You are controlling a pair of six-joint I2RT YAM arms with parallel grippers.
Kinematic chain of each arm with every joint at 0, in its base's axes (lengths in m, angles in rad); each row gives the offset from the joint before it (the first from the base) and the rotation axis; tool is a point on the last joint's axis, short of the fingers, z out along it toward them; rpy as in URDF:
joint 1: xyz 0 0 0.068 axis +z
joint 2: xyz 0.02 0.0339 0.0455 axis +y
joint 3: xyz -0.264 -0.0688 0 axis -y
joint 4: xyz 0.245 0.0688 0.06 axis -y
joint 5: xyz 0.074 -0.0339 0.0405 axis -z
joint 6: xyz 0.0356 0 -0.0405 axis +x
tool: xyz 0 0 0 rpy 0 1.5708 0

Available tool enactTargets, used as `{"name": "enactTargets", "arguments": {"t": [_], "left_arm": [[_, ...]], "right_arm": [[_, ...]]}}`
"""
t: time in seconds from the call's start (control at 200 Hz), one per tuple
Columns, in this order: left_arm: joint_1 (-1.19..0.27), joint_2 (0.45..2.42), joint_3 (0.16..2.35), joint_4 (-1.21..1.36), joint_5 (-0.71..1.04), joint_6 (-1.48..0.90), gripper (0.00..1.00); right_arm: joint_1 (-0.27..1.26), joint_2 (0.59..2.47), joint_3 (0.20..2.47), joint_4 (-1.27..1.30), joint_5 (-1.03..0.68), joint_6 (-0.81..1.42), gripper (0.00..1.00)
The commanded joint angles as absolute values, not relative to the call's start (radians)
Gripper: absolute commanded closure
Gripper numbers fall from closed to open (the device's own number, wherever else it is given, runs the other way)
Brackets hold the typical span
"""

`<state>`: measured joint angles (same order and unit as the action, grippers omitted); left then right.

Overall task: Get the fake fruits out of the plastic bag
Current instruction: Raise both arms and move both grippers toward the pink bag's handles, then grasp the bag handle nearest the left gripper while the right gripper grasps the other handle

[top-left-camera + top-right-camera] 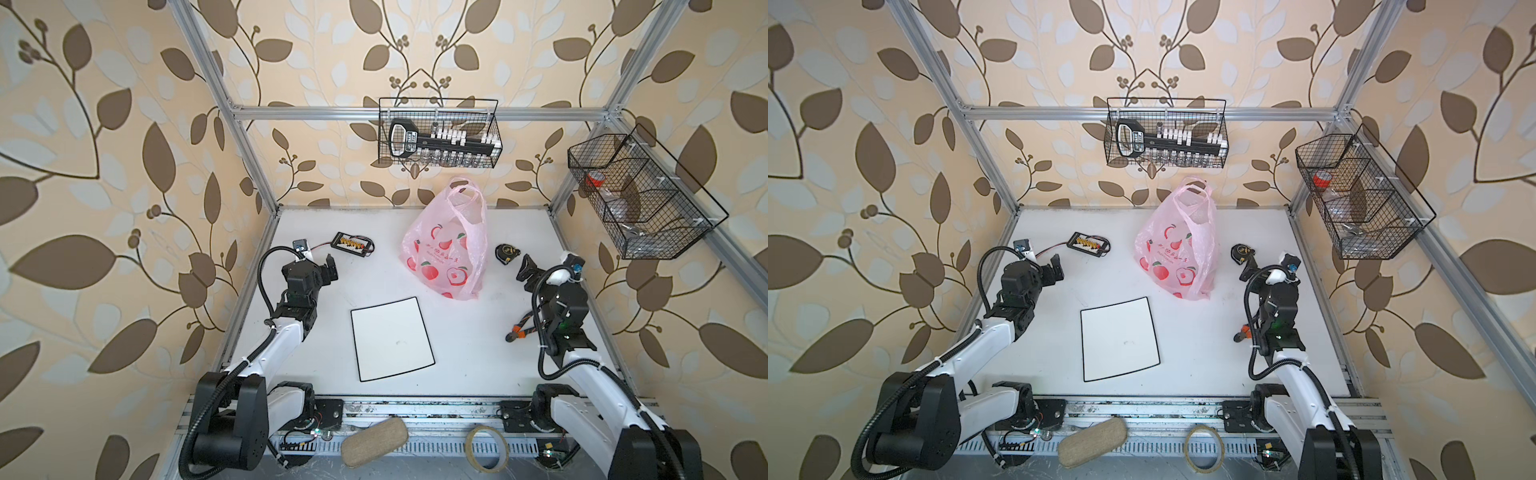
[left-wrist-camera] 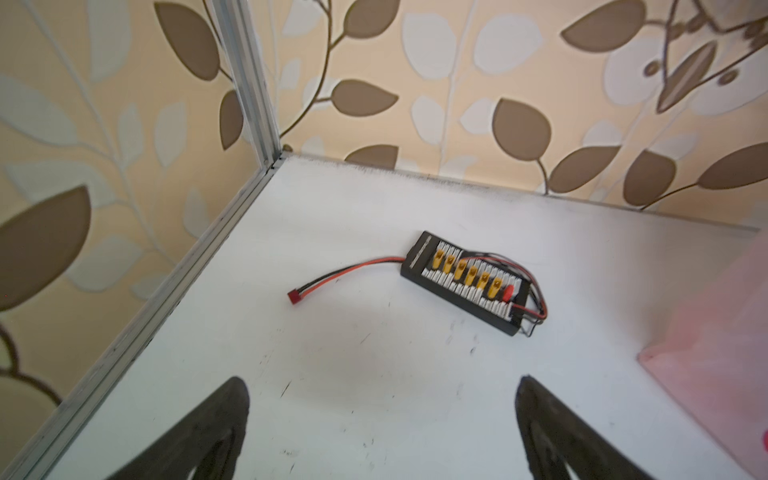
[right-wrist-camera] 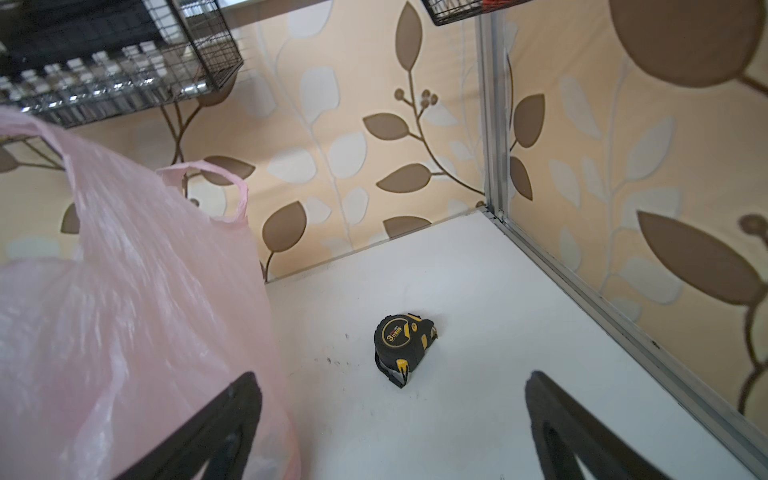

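**Bag [image 1: 444,245] awaiting a reach**

It is standing upright on the worktop [image 1: 478,332], handles pointing to 12 o'clock, fruits presumably inside. Both hands are gaping, empty: the nearer right hand [image 1: 526,269] is facing it at 3 o'clock, the left hand [image 1: 331,269] at 9.

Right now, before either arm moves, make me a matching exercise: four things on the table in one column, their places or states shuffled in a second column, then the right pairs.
Things:
1. plastic bag
2. tape measure
3. connector board
4. white mat

Places or states, as both top views show them:
A. lying to the left of the bag
B. lying flat, below the bag in the picture
C. standing upright, handles up
D. lying just to the right of the bag

Pairs: 1-C, 2-D, 3-A, 4-B.
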<state>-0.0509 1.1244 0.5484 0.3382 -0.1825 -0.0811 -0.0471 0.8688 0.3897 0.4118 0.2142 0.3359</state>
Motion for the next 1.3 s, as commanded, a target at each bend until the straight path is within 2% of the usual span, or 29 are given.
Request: {"name": "enactTargets", "arguments": {"t": [0.0,0.21,0.42,0.56,0.755,0.95,1.105,1.295], "left_arm": [[-0.046,1.099,0.646,0.186,-0.091,-0.114,0.01],[-0.046,1.143,0.858,0.016,0.102,-0.265,0.01],[-0.061,1.239,1.074,-0.189,0.297,-0.418,0.01],[-0.140,1.297,1.179,-0.277,0.307,-0.458,0.01],[-0.252,1.369,1.273,-0.297,0.288,-0.513,0.01],[-0.331,1.398,1.296,-0.316,0.279,-0.545,0.02],[-0.353,1.382,1.276,-0.329,0.281,-0.552,0.02],[-0.353,1.330,1.231,-0.336,0.264,-0.529,0.01]], "right_arm": [[-0.055,0.829,0.507,0.000,0.220,0.481,0.01],[-0.055,0.812,0.679,-0.222,0.025,0.572,0.01],[-0.054,0.848,0.867,-0.344,-0.175,0.645,0.08],[-0.038,0.943,0.997,-0.411,-0.269,0.753,0.09],[0.057,1.069,1.150,-0.413,-0.249,0.868,0.08],[0.175,1.303,1.377,-0.402,-0.249,0.841,0.09],[0.272,1.479,1.565,-0.402,-0.224,0.801,0.12],[0.300,1.619,1.654,-0.335,-0.166,0.835,0.17]]}}
